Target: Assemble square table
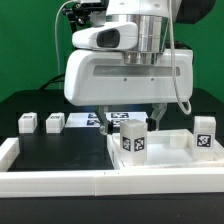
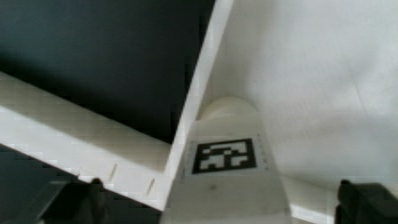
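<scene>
The square table's white top (image 1: 172, 152) lies flat at the exterior view's right. One tagged white leg (image 1: 134, 141) stands upright at its near left corner. My gripper (image 1: 132, 118) hangs just above and behind that leg, jaws open. In the wrist view the same leg (image 2: 228, 150) sits between my two dark fingertips (image 2: 79, 202), with a gap on each side and no contact. Another leg (image 1: 205, 131) stands at the top's right edge. Two more legs (image 1: 27, 122) (image 1: 53, 123) rest on the black table at the left.
White border bars (image 1: 60, 181) run along the front and left of the work area, and one shows in the wrist view (image 2: 71, 130). The marker board (image 1: 84, 120) lies behind, under the arm. The arm's bulky white body fills the middle of the exterior view.
</scene>
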You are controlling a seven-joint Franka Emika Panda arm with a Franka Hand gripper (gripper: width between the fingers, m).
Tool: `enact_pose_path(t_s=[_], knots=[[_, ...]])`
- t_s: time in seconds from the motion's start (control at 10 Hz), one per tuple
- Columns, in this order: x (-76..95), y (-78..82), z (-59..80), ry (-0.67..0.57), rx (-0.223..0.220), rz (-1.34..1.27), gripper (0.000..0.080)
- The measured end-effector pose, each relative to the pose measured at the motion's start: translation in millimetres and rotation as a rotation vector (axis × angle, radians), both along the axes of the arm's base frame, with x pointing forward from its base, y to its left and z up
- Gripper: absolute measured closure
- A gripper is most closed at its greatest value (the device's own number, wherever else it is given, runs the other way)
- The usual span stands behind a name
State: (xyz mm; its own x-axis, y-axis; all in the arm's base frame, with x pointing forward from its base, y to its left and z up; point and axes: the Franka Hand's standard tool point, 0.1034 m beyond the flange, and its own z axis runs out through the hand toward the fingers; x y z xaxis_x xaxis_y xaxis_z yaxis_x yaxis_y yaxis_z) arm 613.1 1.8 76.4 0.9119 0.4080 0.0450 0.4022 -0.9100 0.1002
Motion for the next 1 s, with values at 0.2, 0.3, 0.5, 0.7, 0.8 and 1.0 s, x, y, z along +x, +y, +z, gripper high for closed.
enact_pose_path(t_s=[0.2,0.3,0.5,0.7,0.8,1.0], knots=[[0.0,-0.3,0.0,0.0,0.0,0.005,0.0275],[0.0,-0.4,0.0,0.0,0.0,0.005,0.0412],[0.0,-0.2,0.2,-0.001,0.002,-0.017,0.0504],[0.0,-0.1,0.2,-0.004,0.006,-0.054,0.0504],[-0.1,0.2,0.1,-0.01,0.014,-0.138,0.0504],[0.1,-2.2,0.4,-0.022,0.029,-0.296,0.0504]])
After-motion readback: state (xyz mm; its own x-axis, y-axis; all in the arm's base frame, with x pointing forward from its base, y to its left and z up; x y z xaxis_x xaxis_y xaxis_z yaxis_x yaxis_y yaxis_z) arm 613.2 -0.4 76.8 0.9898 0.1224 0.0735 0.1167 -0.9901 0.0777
